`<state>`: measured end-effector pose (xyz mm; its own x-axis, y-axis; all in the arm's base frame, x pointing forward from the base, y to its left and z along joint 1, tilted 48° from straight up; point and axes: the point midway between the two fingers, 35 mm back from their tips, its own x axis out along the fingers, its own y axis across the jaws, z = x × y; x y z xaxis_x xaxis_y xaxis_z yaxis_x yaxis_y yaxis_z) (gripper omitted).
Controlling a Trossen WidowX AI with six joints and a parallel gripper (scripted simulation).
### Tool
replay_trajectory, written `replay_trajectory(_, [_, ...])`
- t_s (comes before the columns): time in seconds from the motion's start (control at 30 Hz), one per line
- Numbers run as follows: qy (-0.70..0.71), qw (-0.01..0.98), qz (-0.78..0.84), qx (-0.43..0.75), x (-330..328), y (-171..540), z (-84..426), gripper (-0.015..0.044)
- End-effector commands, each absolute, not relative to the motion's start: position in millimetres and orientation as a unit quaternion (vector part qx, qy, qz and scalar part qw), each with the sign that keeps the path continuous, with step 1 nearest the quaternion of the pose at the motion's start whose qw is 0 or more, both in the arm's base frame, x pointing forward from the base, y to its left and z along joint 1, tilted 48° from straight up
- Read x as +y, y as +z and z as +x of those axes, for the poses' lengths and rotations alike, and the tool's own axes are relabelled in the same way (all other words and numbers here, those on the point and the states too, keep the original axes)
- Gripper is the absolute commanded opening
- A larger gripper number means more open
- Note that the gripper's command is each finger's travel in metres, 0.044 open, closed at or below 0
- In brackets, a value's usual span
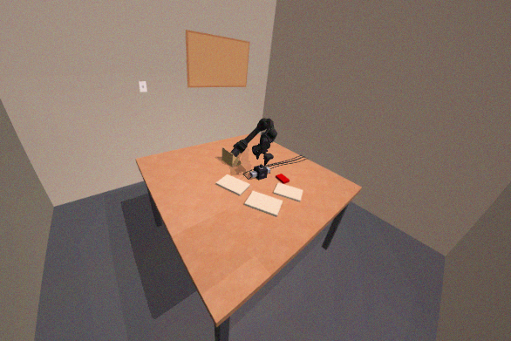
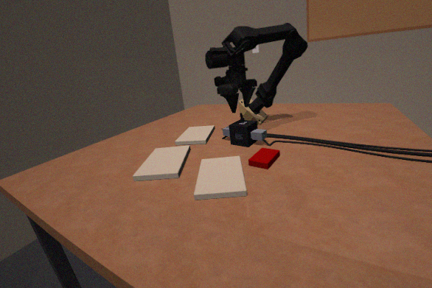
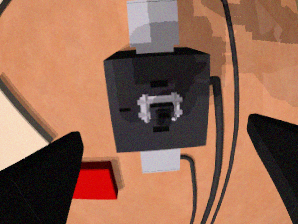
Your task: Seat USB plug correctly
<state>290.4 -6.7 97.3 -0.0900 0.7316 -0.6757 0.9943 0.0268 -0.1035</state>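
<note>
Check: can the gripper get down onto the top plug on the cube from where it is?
Probably yes. The gripper is open and empty above the cube, with the plug between its fingers and nothing in the way.
</note>
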Motion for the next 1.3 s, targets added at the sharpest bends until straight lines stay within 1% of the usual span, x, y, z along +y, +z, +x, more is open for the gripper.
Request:
replay_trajectory(0.0, [-0.289,0.226,0.636,0.679,-3,95,290,0.044])
replay_trajectory(0.57, [-0.289,0.226,0.637,0.679,8,85,289,0.044])
replay_trajectory(1.1, [-0.289,0.226,0.635,0.68,6,84,289,0.002])
replay_trajectory(1.13, [-0.289,0.226,0.635,0.68,6,84,289,0.0])
replay_trajectory(1.27, [-0.289,0.226,0.635,0.68,6,84,289,0.0])
